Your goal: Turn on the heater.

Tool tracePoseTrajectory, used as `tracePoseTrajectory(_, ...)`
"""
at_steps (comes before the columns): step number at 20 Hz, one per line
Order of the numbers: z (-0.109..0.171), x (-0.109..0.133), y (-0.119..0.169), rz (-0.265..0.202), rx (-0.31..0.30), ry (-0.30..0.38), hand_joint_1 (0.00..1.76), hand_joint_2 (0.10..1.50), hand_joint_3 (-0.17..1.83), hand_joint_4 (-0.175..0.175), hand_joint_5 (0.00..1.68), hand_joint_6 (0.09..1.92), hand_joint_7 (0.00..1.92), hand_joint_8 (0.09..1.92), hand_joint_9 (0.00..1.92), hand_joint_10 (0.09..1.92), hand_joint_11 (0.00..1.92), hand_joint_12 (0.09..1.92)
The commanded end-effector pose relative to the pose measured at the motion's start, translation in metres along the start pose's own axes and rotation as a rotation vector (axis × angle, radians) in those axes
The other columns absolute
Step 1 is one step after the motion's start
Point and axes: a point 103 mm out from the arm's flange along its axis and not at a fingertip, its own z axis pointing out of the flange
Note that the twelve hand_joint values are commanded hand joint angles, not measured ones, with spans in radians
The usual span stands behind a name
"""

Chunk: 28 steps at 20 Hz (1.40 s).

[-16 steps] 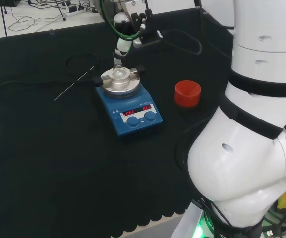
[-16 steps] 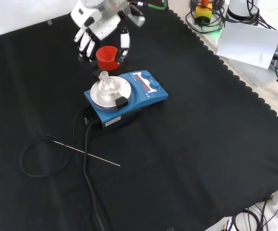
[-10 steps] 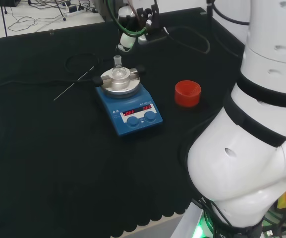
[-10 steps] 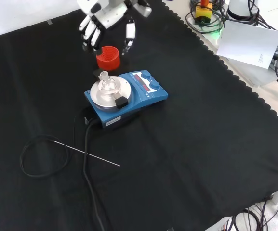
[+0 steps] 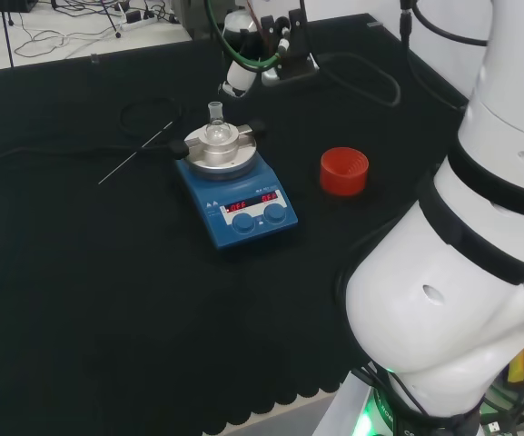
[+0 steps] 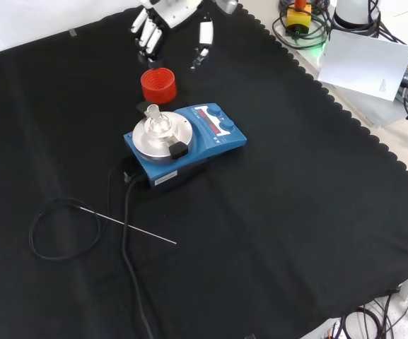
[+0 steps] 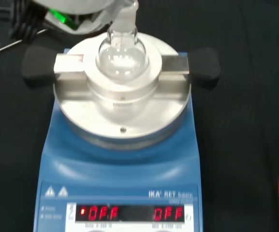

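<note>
Hand (image 6: 162, 14) hangs above the bench (image 6: 295, 198), fingers (image 6: 147, 35) relaxed and spread, pointing down, holding nothing. Nearest thing below it in front view is the red ribbed ring (image 6: 158, 84), a bit farther from the camera than the fingertips and not touched. Past the ring in that view sits the heater (image 6: 186, 145), blue, w/ a small clear flask (image 6: 155, 120) in its metal block. Key relation: heater's long axis runs plate-end to panel-end, and the knobs (image 5: 263, 216) sit on the panel end. In head view the hand (image 5: 240, 74) is high above the plate end, roughly over the flask, so the knobs are on the far side from the hand. Wrist view has both readouts (image 7: 132, 211) red, reading off. Likely the hand must move clear of the flask and drop at the panel end; flask neck is the risk en route.
</note>
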Motion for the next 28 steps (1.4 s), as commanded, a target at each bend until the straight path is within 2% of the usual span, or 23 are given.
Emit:
tracePoseTrajectory(1,0.030,-0.003,-0.055,0.051,0.048,0.004,0.92,0.65,0.63,-0.063,0.57,0.75,0.56,0.76,0.83,0.64,0.41,1.34)
tracePoseTrajectory(8,0.064,0.009,-0.070,0.021,0.098,0.053,0.95,0.64,0.68,-0.067,0.58,0.75,0.86,0.81,1.05,0.64,0.58,1.28)
tracePoseTrajectory(11,0.075,0.016,-0.075,0.006,0.118,0.055,0.95,0.64,0.68,-0.067,0.58,0.74,0.90,0.81,1.07,0.63,0.60,1.27)
tracePoseTrajectory(16,0.092,0.018,-0.080,0.001,0.158,0.059,1.01,0.66,0.68,-0.110,0.57,0.74,1.15,0.90,1.36,0.67,1.00,1.04)
tracePoseTrajectory(18,0.098,0.018,-0.082,0.002,0.164,0.066,1.05,0.67,0.67,-0.130,0.54,0.73,1.22,0.93,1.44,0.69,1.23,0.93)
tracePoseTrajectory(20,0.104,0.020,-0.082,0.000,0.177,0.064,1.07,0.68,0.66,-0.133,0.48,0.72,1.26,0.96,1.49,0.72,1.43,0.87)
tracePoseTrajectory(23,0.115,0.025,-0.083,-0.008,0.195,0.065,1.08,0.69,0.65,-0.131,0.45,0.70,1.30,0.98,1.55,0.75,1.58,0.88)
tracePoseTrajectory(28,0.132,0.035,-0.083,-0.024,0.229,0.056,1.10,0.70,0.66,-0.126,0.46,0.67,1.53,1.00,1.69,0.89,1.77,1.03)
